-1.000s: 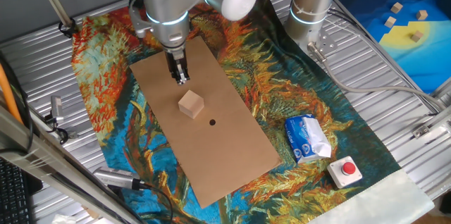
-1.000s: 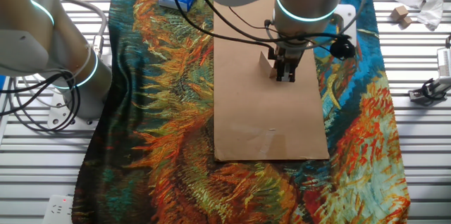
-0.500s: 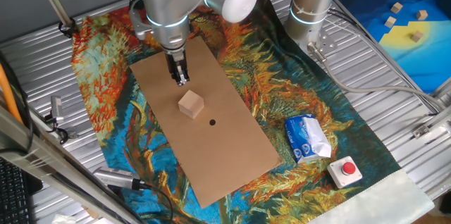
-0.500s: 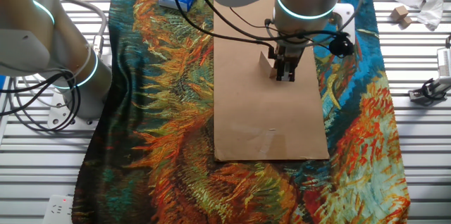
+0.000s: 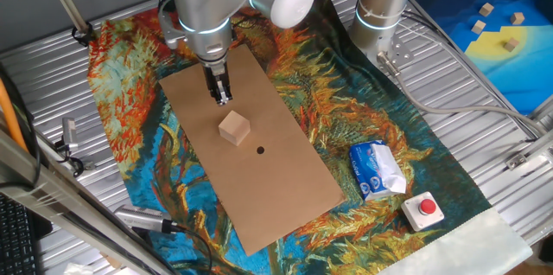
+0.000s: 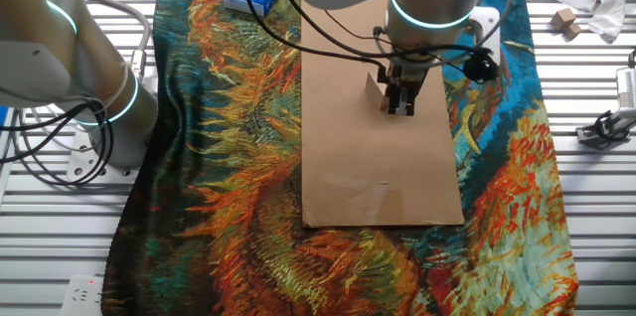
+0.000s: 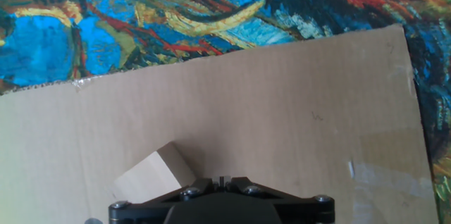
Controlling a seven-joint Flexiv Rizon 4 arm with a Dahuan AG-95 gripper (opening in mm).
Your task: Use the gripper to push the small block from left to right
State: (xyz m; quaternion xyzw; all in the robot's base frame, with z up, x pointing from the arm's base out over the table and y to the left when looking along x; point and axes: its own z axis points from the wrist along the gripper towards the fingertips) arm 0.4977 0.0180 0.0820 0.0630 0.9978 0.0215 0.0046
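The small block (image 5: 233, 127) is a pale wooden cube on the brown cardboard sheet (image 5: 285, 180), next to a small dark dot (image 5: 260, 149). My gripper (image 5: 223, 97) hangs point-down just behind the block, a short gap away, with its black fingers pressed together and nothing held. In the other fixed view the gripper (image 6: 400, 108) covers most of the block (image 6: 377, 88). In the hand view the block (image 7: 155, 175) lies at the lower left, close beside the gripper (image 7: 222, 180).
A white-and-blue carton (image 5: 377, 169) and a red button (image 5: 425, 209) lie on the patterned cloth at the right. A second arm column (image 5: 382, 3) stands at the back. Tiny cubes (image 5: 497, 24) lie on a blue-yellow sheet.
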